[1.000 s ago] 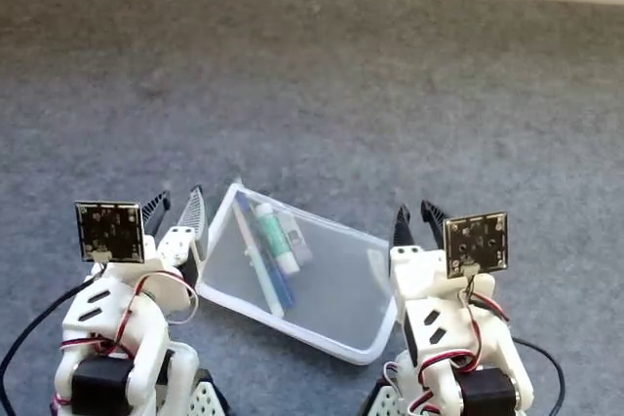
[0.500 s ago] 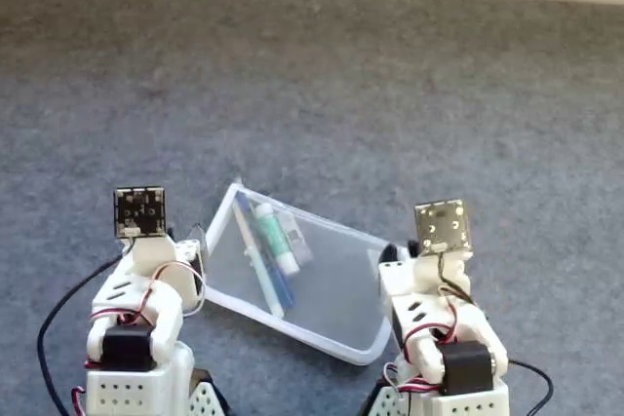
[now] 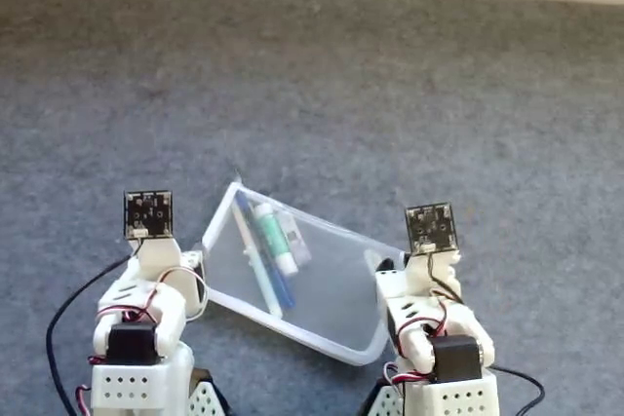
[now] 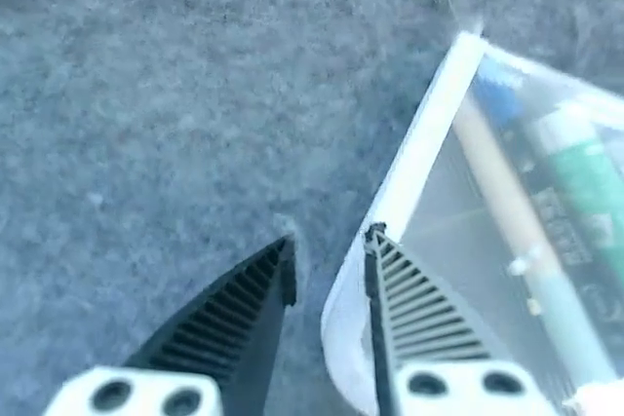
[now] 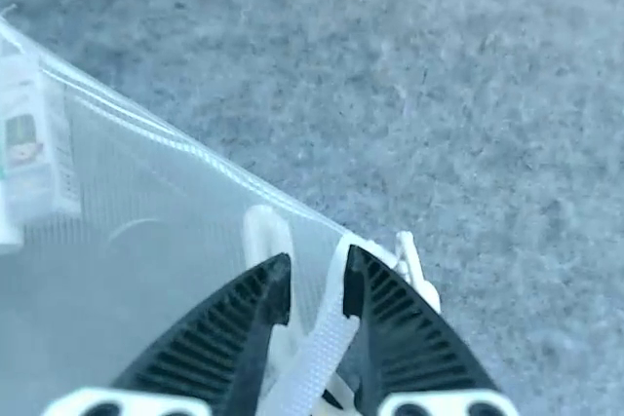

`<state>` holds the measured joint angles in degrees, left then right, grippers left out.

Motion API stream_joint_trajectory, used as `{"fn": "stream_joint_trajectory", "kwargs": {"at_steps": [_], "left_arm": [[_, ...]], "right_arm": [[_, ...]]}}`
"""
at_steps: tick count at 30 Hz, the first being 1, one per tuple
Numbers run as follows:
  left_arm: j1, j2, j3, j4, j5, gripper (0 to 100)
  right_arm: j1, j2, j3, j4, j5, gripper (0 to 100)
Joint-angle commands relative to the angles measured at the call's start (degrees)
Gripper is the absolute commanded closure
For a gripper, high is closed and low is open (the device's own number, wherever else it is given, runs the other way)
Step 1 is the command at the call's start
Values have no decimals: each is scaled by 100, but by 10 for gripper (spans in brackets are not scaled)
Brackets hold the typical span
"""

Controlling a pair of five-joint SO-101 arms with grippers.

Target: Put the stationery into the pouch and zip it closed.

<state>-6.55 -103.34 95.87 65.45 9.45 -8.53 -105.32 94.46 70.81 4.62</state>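
We see the pouch [image 3: 331, 284] flat on the grey worktop [image 3: 390, 94], a bit below centre in the high view. Its long axis runs from 10 o'clock to 4 o'clock. It is see-through with white edging.

The stationery is inside, bunched at the 10 o'clock end:
- a pen [image 3: 261, 270] lies across the pouch's width
- a green and white tube [image 3: 276, 236] sits just beside the pen, toward 3 o'clock
- a small white block [image 3: 298, 244] is against the tube's far side

We cannot tell whether the zip is shut.

The left arm [image 3: 144, 309] sits at 7 o'clock of the high view and the right arm [image 3: 434, 343] at 5 o'clock, with the pouch between them.

The left gripper [image 4: 330, 245] is at the pouch's 9 o'clock edge. Its jaws are released with a narrow gap, and bare worktop shows through it. One jaw is over the worktop and the other over the pouch's white edging, and they grasp nothing.

The right gripper [image 5: 317, 258] is at the pouch's 3 o'clock corner, over the white edging. A small white tab [image 5: 408, 252] lies just beside it. A strip of the edging lies in line with the gripper's middle. We cannot tell whether it is clenched on that strip or released.
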Motion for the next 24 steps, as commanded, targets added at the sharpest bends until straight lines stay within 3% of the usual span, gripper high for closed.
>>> {"fn": "stream_joint_trajectory", "kwargs": {"at_steps": [1,11,24], "left_arm": [[-347,-66,127,308,44,885],[-409,-66,127,1108,44,885],[-409,-66,127,1108,44,885]], "right_arm": [[22,-4,804,75,-18,915],[22,-4,796,66,-18,915],[22,-4,796,66,-18,915]]}}
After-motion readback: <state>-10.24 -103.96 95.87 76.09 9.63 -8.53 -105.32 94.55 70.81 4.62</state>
